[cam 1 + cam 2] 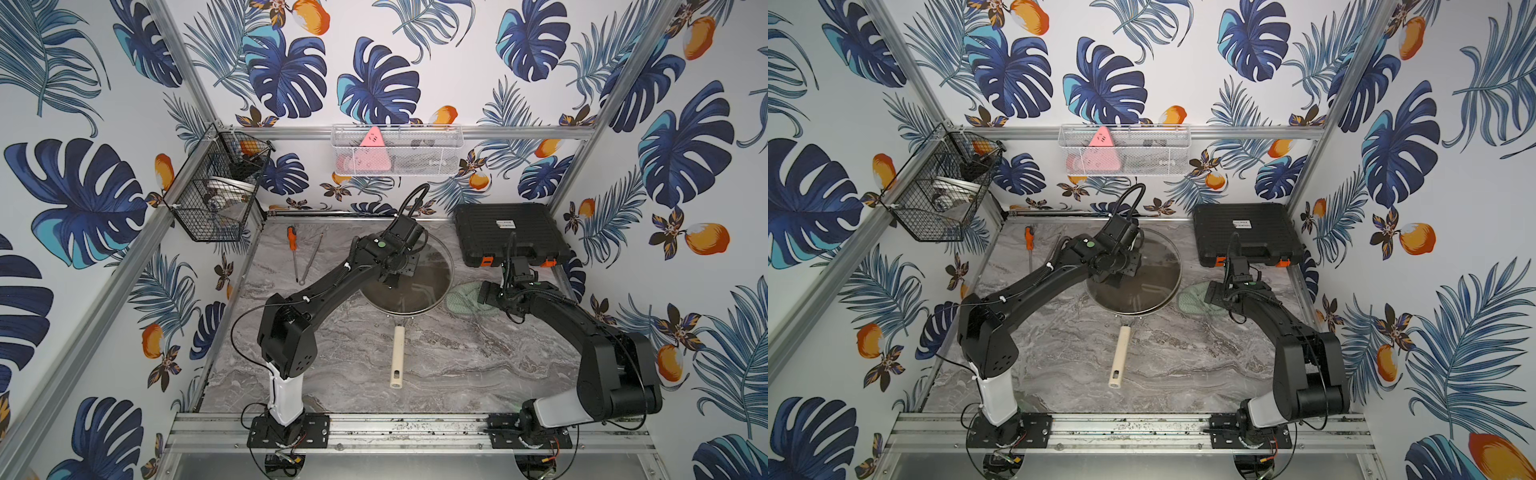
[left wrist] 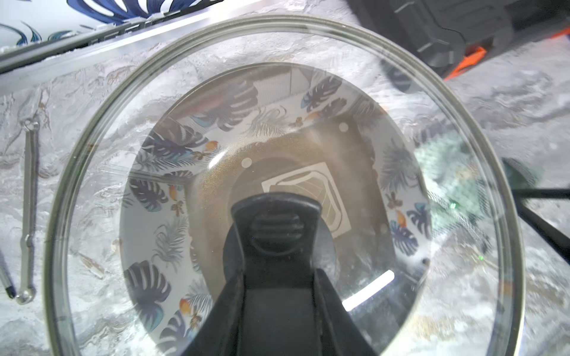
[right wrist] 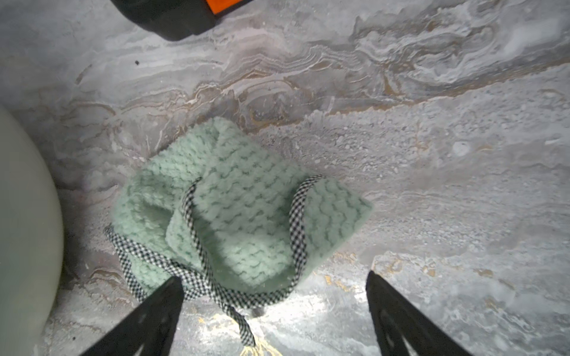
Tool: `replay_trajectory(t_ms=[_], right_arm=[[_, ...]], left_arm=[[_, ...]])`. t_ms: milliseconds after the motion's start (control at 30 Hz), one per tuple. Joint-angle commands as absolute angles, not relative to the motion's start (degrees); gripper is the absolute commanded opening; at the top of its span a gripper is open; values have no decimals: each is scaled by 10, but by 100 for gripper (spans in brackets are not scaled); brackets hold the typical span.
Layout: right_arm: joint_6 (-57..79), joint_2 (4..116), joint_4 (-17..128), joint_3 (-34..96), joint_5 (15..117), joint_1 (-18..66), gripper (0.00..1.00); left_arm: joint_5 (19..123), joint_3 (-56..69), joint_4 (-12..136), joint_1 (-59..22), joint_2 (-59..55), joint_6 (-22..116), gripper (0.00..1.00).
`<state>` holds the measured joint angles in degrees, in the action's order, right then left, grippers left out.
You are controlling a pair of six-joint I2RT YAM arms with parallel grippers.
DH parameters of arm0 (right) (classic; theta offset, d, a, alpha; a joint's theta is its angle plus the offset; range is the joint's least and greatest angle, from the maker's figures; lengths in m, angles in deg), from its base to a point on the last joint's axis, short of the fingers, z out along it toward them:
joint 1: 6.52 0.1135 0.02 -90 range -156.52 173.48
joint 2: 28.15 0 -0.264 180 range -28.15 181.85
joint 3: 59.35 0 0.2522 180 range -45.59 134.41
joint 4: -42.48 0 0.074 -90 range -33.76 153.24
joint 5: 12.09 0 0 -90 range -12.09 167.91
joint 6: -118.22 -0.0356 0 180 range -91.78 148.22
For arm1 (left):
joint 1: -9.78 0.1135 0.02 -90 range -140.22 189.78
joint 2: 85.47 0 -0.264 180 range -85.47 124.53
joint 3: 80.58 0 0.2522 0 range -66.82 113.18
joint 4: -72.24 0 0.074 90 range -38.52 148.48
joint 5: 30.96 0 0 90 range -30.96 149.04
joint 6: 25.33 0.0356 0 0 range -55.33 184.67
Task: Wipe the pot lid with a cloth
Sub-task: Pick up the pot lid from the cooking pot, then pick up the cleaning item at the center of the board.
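The pot lid [image 1: 432,270] [image 1: 1154,266], clear glass with a metal rim, is held tilted over the brown pan [image 2: 216,185]. My left gripper [image 1: 392,282] [image 1: 1117,280] [image 2: 277,277] is shut on the lid's black handle [image 2: 274,228]. The glass fills the left wrist view. The cloth [image 1: 461,297] [image 1: 1190,301] [image 3: 240,209], mint green with a checked string loop, lies crumpled on the table to the right of the lid. My right gripper [image 1: 484,293] [image 1: 1210,295] [image 3: 273,276] hovers open just over the cloth's near edge, and nothing is between its fingers.
The pan's cream handle [image 1: 397,357] points toward the front. A black tool case [image 1: 509,232] sits at the back right. An orange screwdriver [image 1: 292,239] and a metal wrench [image 1: 311,257] lie at the back left. A black wire basket [image 1: 220,187] and a white basket [image 1: 397,151] hang on the walls.
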<state>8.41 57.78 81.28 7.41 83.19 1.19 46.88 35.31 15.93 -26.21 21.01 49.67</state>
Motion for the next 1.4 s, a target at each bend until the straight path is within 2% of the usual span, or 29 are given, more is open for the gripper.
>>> replay_trajectory(t_ms=[0,300,467,533,667,1000,1100,1267,1367], right_arm=[[99,596,844,94,829,28,95],[94,674,874,154,868,71,93],[91,709,894,180,889,85,80],[87,716,897,185,894,90,71],[84,730,905,189,906,97,63],[83,774,910,211,928,110,60],[81,780,904,209,926,110,45],[76,787,905,208,932,110,0],[79,770,911,210,933,111,0]], left_arm=[[453,330,221,-260,164,556,0],[416,226,226,-238,25,616,0],[409,191,218,-226,-14,641,0],[405,179,218,-221,-23,649,0],[408,158,224,-214,-33,656,0],[430,133,236,-206,-46,658,0],[433,130,237,-205,-48,661,0],[438,122,239,-203,-54,664,0],[450,109,251,-203,-60,670,0]])
